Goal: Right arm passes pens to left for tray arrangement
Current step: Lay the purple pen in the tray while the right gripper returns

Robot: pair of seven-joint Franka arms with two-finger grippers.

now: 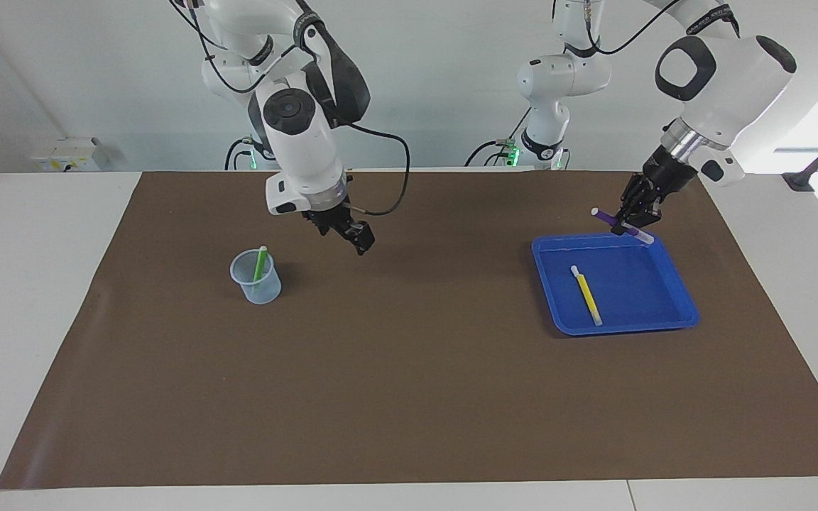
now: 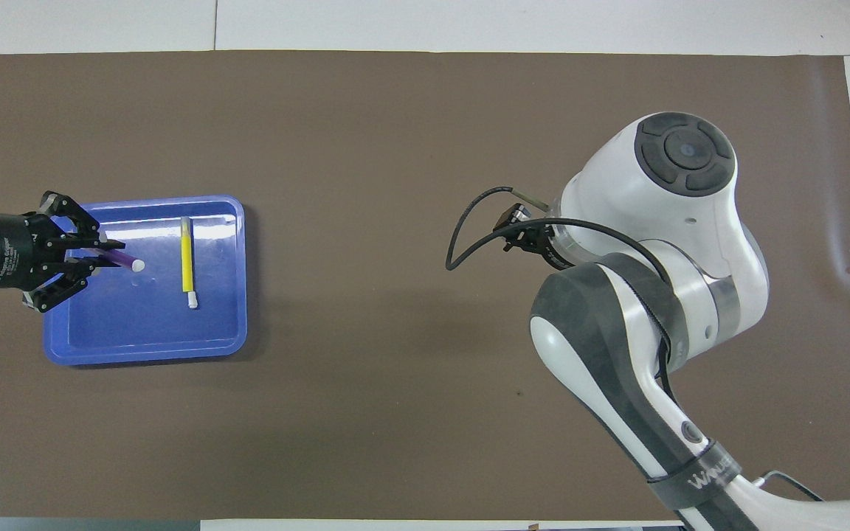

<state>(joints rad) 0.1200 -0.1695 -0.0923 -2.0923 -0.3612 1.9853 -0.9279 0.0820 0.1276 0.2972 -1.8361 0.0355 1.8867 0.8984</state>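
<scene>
The left hand [image 1: 625, 226] is up over the blue tray [image 1: 675, 312], pinched tight on the purple pen [image 1: 618, 223]. The yellow pen [image 1: 586, 295] lies flat in the tray. The right hand [image 1: 359, 240] hangs with its fingers spread wide and nothing in them, over the brown mat [image 1: 409, 397] near the cup [image 1: 255, 277]. The green pen [image 1: 259, 264] stands in the cup.

Bare mat [image 1: 416, 341] between cup [image 1: 256, 277] and tray [image 1: 686, 312]; yellow pen [image 1: 586, 295] occupies tray's cup side.
</scene>
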